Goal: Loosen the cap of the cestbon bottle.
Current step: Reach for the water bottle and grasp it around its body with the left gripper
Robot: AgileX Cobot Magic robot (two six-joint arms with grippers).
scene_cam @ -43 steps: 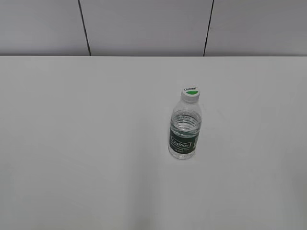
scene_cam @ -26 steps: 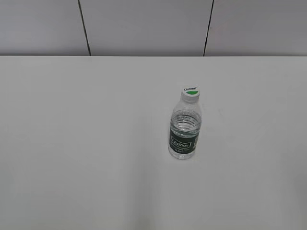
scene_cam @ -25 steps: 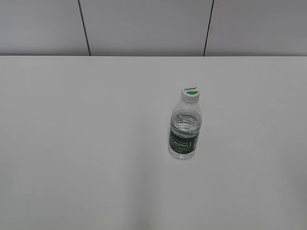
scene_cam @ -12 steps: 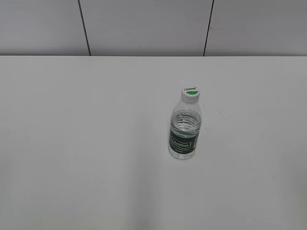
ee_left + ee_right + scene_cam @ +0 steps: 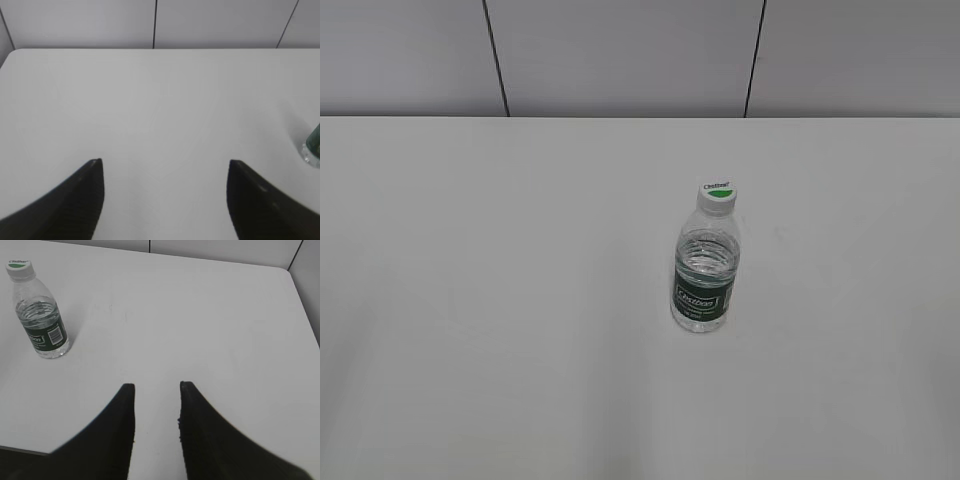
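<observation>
In the left wrist view, the left gripper sits nearest the camera with its two dark fingers spread wide apart above bare surface, holding nothing. In the right wrist view, the right gripper shows two dark fingers with only a narrow gap between the tips; nothing lies between them. Both grippers are above the white table and well apart from the cestbon bottle; neither appears in the exterior view. The bottle stands upright on the table, right of centre in the exterior view. Its clear ribbed shoulder holds visible water, and a dark green label band with white lettering wraps the lower body. In the right wrist view the bottle stands at the far left, ahead of the fingers and to their left. In the left wrist view only a sliver of the bottle's base shows at the right edge. The cap is seated on the bottle neck, white with a green half-disc mark on top; the same cap is visible in the right wrist view. Beyond the table's far edge stands a grey panelled wall with dark vertical seams.
</observation>
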